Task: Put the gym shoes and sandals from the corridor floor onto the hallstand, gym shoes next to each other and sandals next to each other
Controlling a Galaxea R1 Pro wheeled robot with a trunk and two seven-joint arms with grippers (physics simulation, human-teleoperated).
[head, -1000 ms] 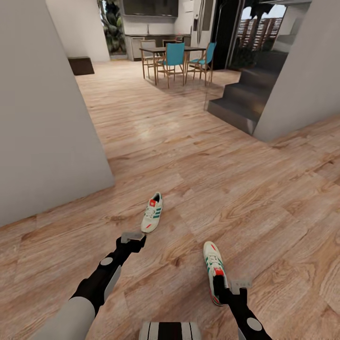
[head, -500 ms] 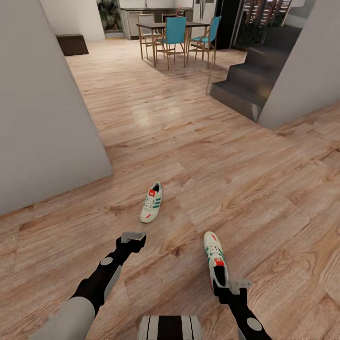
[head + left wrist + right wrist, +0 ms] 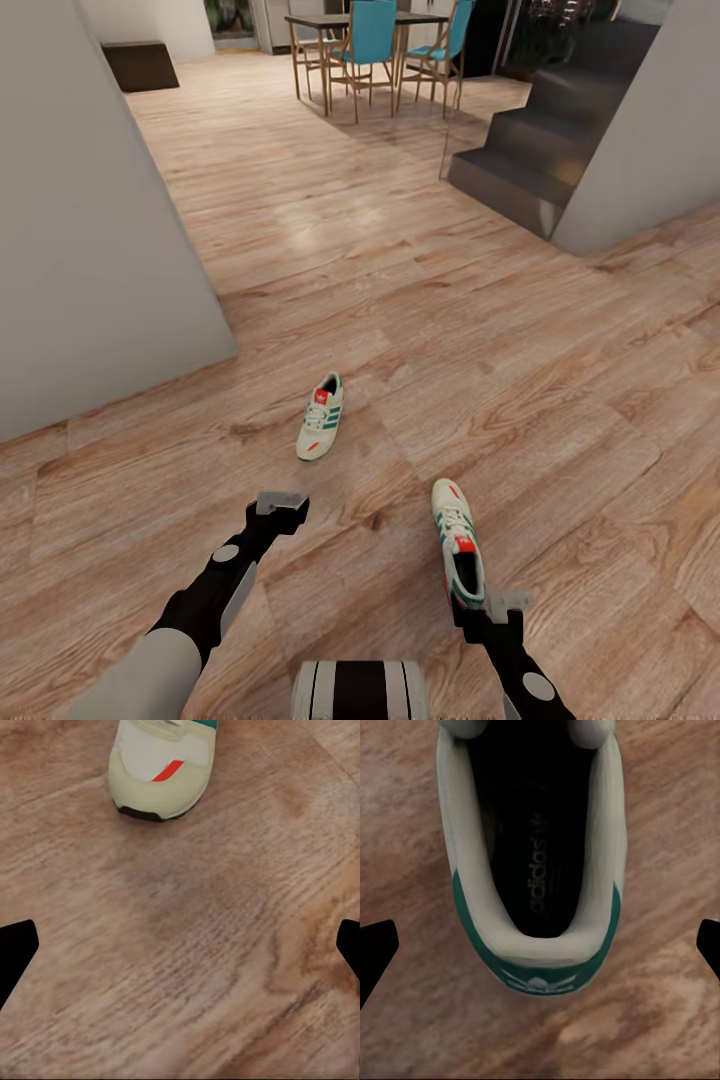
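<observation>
Right pincer (image 3: 478, 605) spread, hanging over the heel of the near gym shoe (image 3: 457, 545) on the corridor floor (image 3: 560, 420). Left pincer (image 3: 281, 503) also spread, nothing in it, far gym shoe (image 3: 321, 418) just ahead. Risk: a descent off-centre likely clips the heel collar and skids the shoe away. Versus earlier: camera tilted lower, dining chairs (image 3: 372, 30) nearer frame top; right arm sits at about the same height in the picture.
</observation>
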